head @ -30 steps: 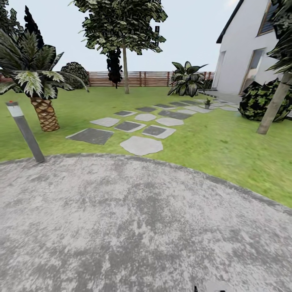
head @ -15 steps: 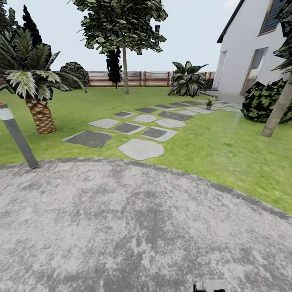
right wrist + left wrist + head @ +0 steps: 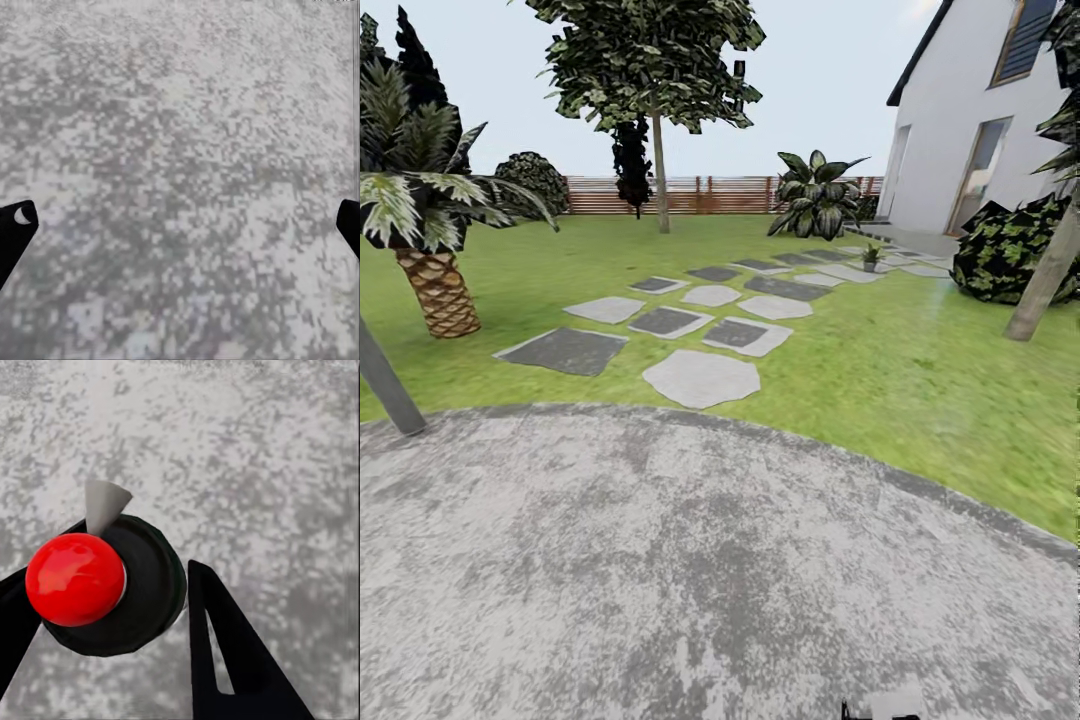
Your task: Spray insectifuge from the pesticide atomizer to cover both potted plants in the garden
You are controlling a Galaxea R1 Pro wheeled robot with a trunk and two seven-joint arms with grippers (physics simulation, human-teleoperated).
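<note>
Head view looks across the round grey paved patio (image 3: 690, 560), which serves as the landmark; beyond its far edge the green lawn (image 3: 880, 370) of the garden spreads to a brown slatted fence (image 3: 730, 194); a run of grey stepping stones (image 3: 700, 378) starts just past the patio's rim and leads away toward the white house (image 3: 970, 130); one small potted plant (image 3: 871, 257) sits far beyond the patio, beside the farthest stones and near the house; a big dark broad-leaved shrub (image 3: 815, 197) stands behind it, closer to the fence; a palm (image 3: 430, 240) rises on the lawn off the patio's left side, with a grey post (image 3: 385, 385) planted at the patio's left rim; a tall tree (image 3: 658, 120) stands farther back on the lawn. Left wrist view shows the left hand (image 3: 112, 607) clenched on the pesticide atomizer (image 3: 112, 585), a black round body with a red top and a pale grey nozzle, its dark fingers (image 3: 225, 652) on either side of the body, all held above the patio's mottled surface; right wrist view shows the right hand (image 3: 180, 225) released, its two black fingertips (image 3: 15, 225) spread wide apart over the same grey paving.
</note>
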